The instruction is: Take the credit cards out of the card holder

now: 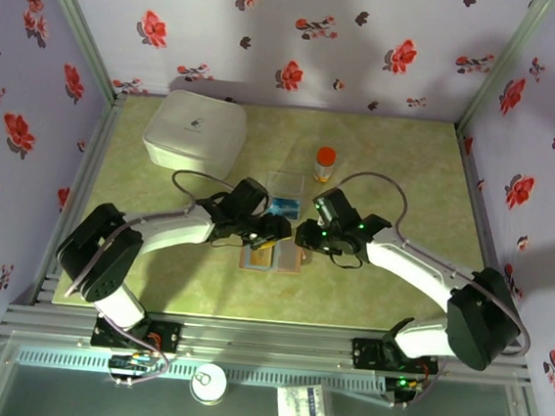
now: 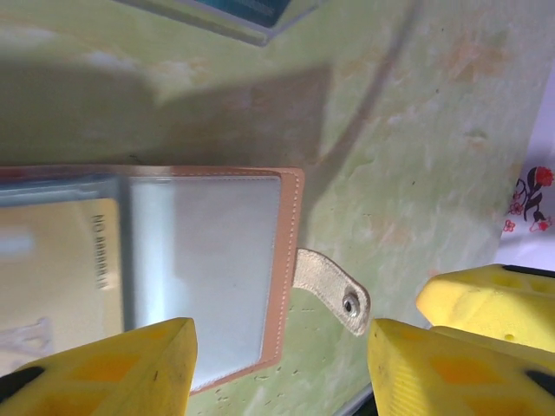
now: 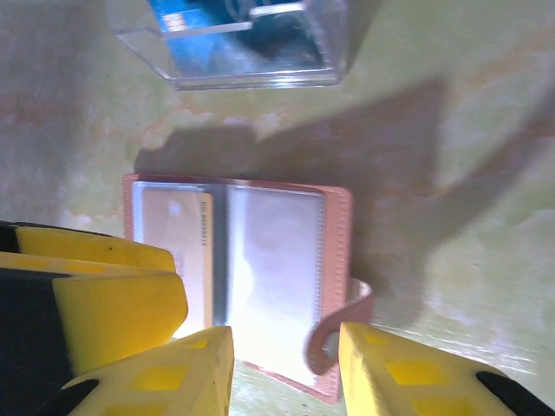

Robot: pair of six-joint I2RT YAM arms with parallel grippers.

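Your left gripper (image 2: 282,368), yellow fingers spread wide and empty, hung over the open tan leather-like card holder (image 2: 208,260), which lay flat on the green table (image 2: 416,130). A yellowish-tan card (image 2: 52,277) sat in its clear sleeve. Your right gripper (image 3: 284,364), jaws parted and grasping nothing, straddled the holder's snap strap (image 3: 319,345), with blue cards (image 3: 191,26) in the clear plastic tray (image 3: 260,78) beyond. From above, both grippers faced each other over the holder at mid-table.
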